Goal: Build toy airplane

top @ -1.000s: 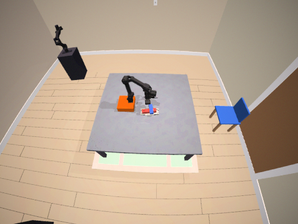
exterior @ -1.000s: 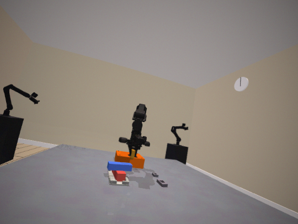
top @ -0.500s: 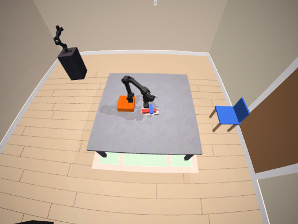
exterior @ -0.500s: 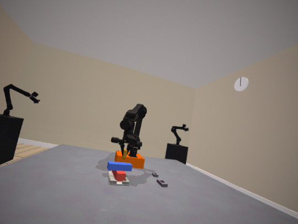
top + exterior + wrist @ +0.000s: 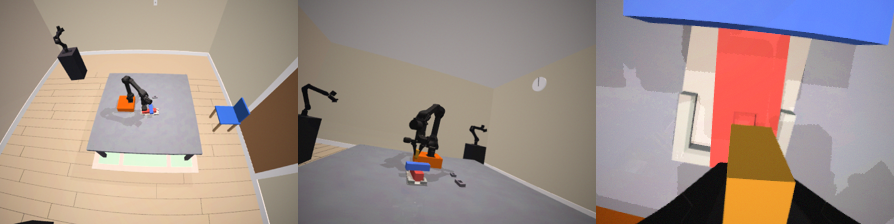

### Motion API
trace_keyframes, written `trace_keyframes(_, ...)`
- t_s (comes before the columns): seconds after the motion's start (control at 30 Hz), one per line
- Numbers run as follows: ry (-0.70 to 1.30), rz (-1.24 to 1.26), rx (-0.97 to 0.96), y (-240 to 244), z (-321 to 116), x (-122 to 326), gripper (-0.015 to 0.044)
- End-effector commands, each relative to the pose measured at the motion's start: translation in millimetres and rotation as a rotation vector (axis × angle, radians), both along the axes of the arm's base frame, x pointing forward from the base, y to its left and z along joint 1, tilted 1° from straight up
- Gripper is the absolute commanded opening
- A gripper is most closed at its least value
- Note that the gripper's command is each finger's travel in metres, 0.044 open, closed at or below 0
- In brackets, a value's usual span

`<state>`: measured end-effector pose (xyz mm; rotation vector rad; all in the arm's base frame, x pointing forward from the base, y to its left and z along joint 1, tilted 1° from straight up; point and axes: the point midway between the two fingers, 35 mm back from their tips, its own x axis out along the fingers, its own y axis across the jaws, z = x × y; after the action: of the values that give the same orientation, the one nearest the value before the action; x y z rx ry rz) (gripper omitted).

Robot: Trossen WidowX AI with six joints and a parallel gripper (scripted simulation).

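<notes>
The red fuselage (image 5: 154, 110) (image 5: 418, 176) (image 5: 748, 80) lies lengthwise in the pale cradle (image 5: 410, 182) (image 5: 683, 127). The blue wing (image 5: 151, 109) (image 5: 418, 166) (image 5: 761, 17) sits crosswise on top of it and looks level. My gripper (image 5: 417, 151) (image 5: 746, 173) is shut on the yellow-orange tail fin (image 5: 417, 155) (image 5: 758, 201), which it holds upright over the tail end of the fuselage. In the wrist view a small square socket (image 5: 745, 119) shows just beyond the fin's lower end. The fin's tab is hidden, and I cannot tell whether it touches the fuselage.
Two small dark holders (image 5: 459, 182) (image 5: 453, 175) stand on the grey table (image 5: 143, 138) (image 5: 367, 193), off to one side of the cradle. The arm's orange base block (image 5: 126, 105) (image 5: 436, 163) is behind the tail end. The wing stands close in front of the gripper.
</notes>
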<state>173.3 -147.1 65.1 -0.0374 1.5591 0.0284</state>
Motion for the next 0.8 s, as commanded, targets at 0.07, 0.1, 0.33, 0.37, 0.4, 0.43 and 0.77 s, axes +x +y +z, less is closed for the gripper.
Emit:
trace_keyframes(0.07,0.006,0.007,-0.002,-0.8,-1.4,-1.9,0.0066)
trace_keyframes(0.1,0.006,0.007,-0.002,-0.8,-1.4,-1.9,0.0066)
trace_keyframes(0.33,0.006,0.007,-0.002,-0.8,-1.4,-1.9,0.0066)
trace_keyframes(0.37,0.006,0.007,-0.002,-0.8,-1.4,-1.9,0.0066)
trace_keyframes(0.4,0.006,0.007,-0.002,-0.8,-1.4,-1.9,0.0066)
trace_keyframes(0.43,0.006,0.007,-0.002,-0.8,-1.4,-1.9,0.0066)
trace_keyframes(0.77,0.006,0.007,-0.002,-2.1,-12.5,-2.0,0.0066)
